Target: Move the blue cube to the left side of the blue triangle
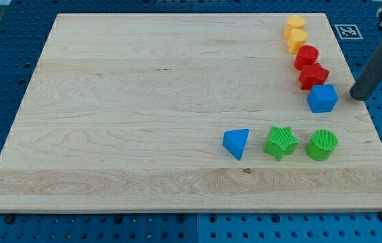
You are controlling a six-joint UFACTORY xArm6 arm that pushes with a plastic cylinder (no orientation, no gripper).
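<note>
The blue cube (322,98) lies near the board's right edge, just below the red star (313,76). The blue triangle (236,142) lies lower and further left, at the left end of a row with the green star (280,142) and the green cylinder (322,144). My tip (358,98) stands at the board's right edge, just to the right of the blue cube, with a small gap between them.
A column of blocks runs up the right side: a red cylinder (306,57) above the red star, and two yellow blocks (296,35) above that. The wooden board (144,101) rests on a blue perforated table. A marker tag (345,30) lies at the top right.
</note>
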